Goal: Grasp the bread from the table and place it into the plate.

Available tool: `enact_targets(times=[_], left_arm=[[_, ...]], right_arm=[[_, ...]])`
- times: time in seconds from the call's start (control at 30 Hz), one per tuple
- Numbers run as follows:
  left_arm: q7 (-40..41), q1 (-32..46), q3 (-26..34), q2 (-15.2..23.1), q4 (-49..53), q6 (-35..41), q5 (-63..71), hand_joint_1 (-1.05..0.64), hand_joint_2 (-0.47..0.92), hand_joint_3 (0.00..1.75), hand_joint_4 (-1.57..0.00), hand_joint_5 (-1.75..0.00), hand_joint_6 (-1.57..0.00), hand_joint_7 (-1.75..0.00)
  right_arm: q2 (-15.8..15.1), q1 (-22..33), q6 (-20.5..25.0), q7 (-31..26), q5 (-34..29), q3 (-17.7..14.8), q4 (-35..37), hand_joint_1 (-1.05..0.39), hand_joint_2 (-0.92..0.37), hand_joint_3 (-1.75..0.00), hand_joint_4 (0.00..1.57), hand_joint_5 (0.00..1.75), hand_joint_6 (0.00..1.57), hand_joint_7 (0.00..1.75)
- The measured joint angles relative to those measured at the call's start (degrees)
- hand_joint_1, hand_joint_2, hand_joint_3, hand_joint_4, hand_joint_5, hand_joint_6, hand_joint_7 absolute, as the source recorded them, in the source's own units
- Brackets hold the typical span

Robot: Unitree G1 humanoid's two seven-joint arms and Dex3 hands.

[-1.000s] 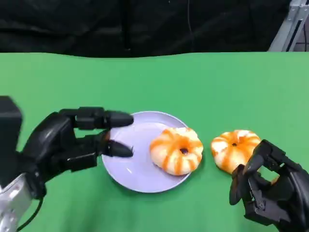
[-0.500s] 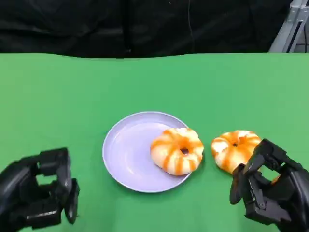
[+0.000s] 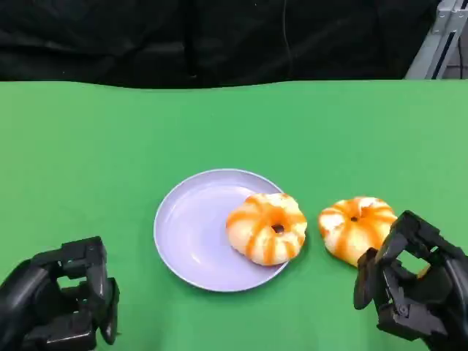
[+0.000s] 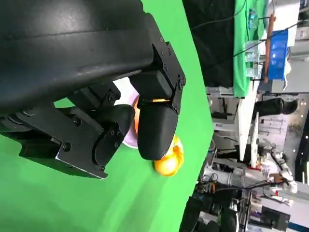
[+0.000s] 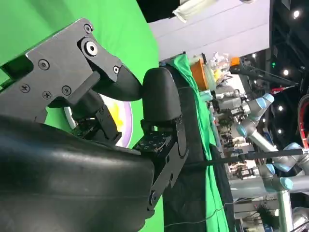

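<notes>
A lavender plate [image 3: 190, 227] lies mid-table on the green cloth. One orange-striped ring bread [image 3: 267, 227] sits on the plate's right side. A second such bread [image 3: 356, 227] lies on the cloth just right of the plate. My left hand [image 3: 64, 313] is at the lower left, well off the plate, fingers curled in on nothing. My right hand [image 3: 414, 294] is at the lower right, just in front of the second bread, its fingers curled and holding nothing. The left wrist view shows the left hand [image 4: 120, 111] curled, with orange bread [image 4: 169, 163] beyond it.
The green cloth reaches to a black backdrop at the far edge. A metal frame [image 3: 439, 40] stands at the back right corner. Open cloth lies left of and behind the plate.
My left hand has drawn back from the plate's left rim to the lower left corner and curled its fingers in. The right hand has barely shifted. Both breads and the plate stay put.
</notes>
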Motion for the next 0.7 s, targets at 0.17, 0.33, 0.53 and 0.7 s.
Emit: enact_targets(times=[0.17, 0.33, 0.53, 0.7], left_arm=[[0.0, -0.28, -0.19, 0.01, 0.0, -0.43, 0.04, 0.03, 0.61, 1.28, -0.96, -1.75, -0.81, -1.75], [0.04, -0.31, -0.43, 0.08, -0.19, -0.43, 0.42, 0.04, 0.59, 1.27, -0.96, -1.75, -0.8, -1.75], [0.53, -0.21, -0.43, 0.08, -0.98, -0.42, 0.57, 0.03, 0.6, 1.29, -0.96, -1.75, -0.82, -1.75], [1.48, -0.01, -0.44, 0.06, -1.54, -0.41, 1.05, 0.02, 0.59, 1.29, -0.96, -1.75, -0.81, -1.75]], right_arm=[[-0.01, 0.0, 0.45, -0.06, -0.29, 0.27, -0.11, -0.13, -0.45, -1.3, 0.87, 1.75, 0.68, 1.65], [-0.02, 0.04, 0.46, -0.05, -0.4, 0.46, -0.31, -0.13, -0.43, -1.31, 0.87, 1.75, 0.68, 1.65], [-0.02, 0.34, 0.45, -0.08, -0.5, 0.59, -0.48, -0.14, -0.44, -1.3, 0.88, 1.75, 0.68, 1.65], [-0.04, 0.39, 0.49, -0.05, -0.36, 0.51, -0.85, -0.15, -0.45, -1.28, 0.87, 1.75, 0.69, 1.64]])
